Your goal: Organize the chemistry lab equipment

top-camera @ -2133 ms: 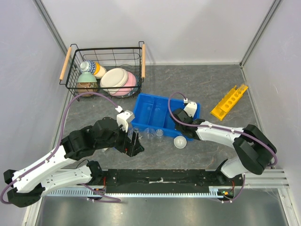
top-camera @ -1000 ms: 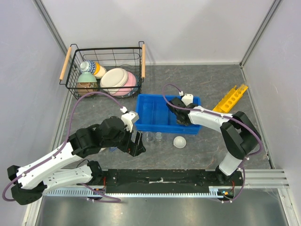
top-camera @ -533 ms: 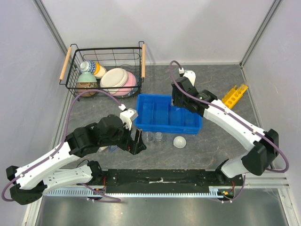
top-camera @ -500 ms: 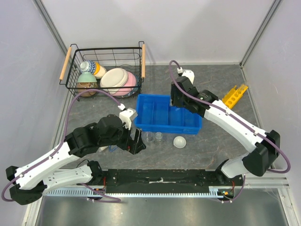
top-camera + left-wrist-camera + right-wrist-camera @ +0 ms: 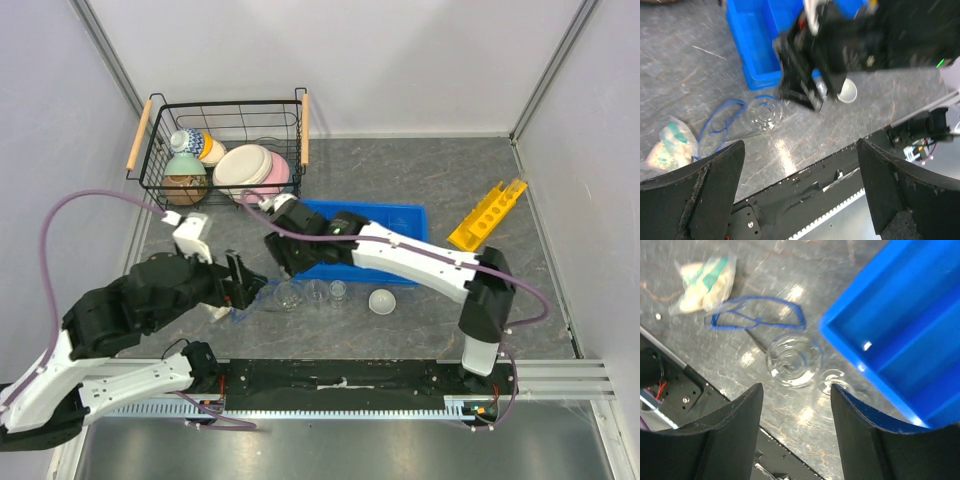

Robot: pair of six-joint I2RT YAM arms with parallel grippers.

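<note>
Reaching leftward across the blue bin (image 5: 400, 215) with the right gripper (image 5: 285, 258), fingers spread and pinching nothing. Just beyond that open gap, in the right wrist view, a round clear glass vessel (image 5: 792, 360) upright on the grey table (image 5: 420, 170), untouched by either finger; the gripper is hung higher than it, not level with it. To its right a second glass vessel (image 5: 832, 382), smaller, close beside the bin's near wall. Three such vessels in a row in the overhead view, just near of the bin, then the small white domed dish (image 5: 381, 301) to their right, apart from them. Yellow rack (image 5: 487, 216) lying at the far right of the table, well apart from the rest. Facing the row from the left, the left gripper (image 5: 240, 283), likewise spread wide and holding nothing, short of the nearest vessel and not touching it. On the table by the left gripper, a thin blue loop (image 5: 755, 312) and beside it a small crumpled packet (image 5: 702, 282). At the far left, a black wire basket (image 5: 230, 103) with wooden handles, holding pastel bowls (image 5: 250, 170) and cups.
</note>
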